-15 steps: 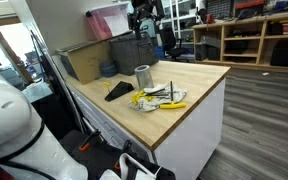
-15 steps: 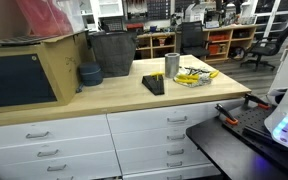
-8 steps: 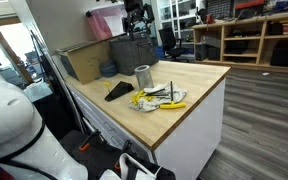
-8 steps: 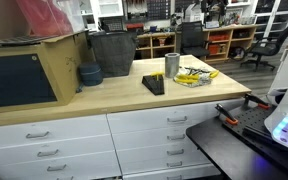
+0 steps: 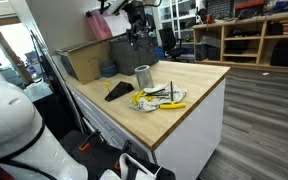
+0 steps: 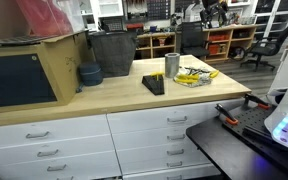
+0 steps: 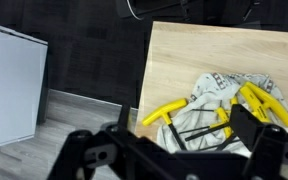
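My gripper [image 5: 134,18] hangs high above the wooden counter [image 5: 199,80], over the tools, touching nothing. It also shows small at the top of an exterior view as my gripper [image 6: 210,12]. In the wrist view my gripper [image 7: 174,152] is open, and its dark fingers [image 7: 269,150] frame the bottom edge with nothing between them. Far below lie yellow T-handle hex keys [image 7: 169,110] on a pale cloth [image 7: 219,90]. Both exterior views show these tools [image 5: 159,97] [image 6: 194,76] beside a metal cup [image 5: 142,75] [image 6: 172,65].
A black object [image 5: 119,91] [image 6: 153,84] lies left of the cup. A blue bowl [image 5: 108,69] [image 6: 89,74] and a cardboard box [image 5: 84,60] [image 6: 24,70] stand at the back. Drawers [image 6: 164,140] front the counter. Shelving [image 5: 254,35] lines the far wall.
My arm has swung a little to the left and downward above the counter. The jaws have stayed open, and nothing on the counter has moved.
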Controlling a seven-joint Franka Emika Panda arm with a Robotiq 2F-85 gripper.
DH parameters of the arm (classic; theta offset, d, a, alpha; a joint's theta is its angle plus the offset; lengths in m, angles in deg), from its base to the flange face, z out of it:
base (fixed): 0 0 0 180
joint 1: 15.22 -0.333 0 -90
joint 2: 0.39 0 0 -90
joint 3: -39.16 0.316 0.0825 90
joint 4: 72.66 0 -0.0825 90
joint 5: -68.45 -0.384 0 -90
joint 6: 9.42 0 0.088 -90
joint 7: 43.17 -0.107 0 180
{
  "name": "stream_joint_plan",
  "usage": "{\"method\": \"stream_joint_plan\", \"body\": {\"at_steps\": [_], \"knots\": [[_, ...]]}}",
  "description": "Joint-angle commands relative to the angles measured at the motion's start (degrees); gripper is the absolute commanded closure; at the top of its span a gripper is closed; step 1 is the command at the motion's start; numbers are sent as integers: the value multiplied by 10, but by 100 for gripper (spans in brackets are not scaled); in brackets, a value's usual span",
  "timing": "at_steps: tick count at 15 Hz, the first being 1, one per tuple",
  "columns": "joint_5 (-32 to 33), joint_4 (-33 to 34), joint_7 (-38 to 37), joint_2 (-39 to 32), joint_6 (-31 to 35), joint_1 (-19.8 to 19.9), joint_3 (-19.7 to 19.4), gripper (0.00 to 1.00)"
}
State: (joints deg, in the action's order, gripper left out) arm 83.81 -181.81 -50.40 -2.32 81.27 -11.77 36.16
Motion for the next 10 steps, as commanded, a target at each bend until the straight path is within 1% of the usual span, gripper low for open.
{"method": "stream_joint_plan", "body": {"at_steps": [1,3,4,5,10], "knots": [[41,-14,-27,-11,-20,-1,-4,0],[47,-6,-1,-18,-34,0,-6,0],[51,11,21,-18,-40,0,-6,0],[41,-11,-4,-20,-14,-1,-6,0],[44,2,12,-19,-22,0,-7,0]]}}
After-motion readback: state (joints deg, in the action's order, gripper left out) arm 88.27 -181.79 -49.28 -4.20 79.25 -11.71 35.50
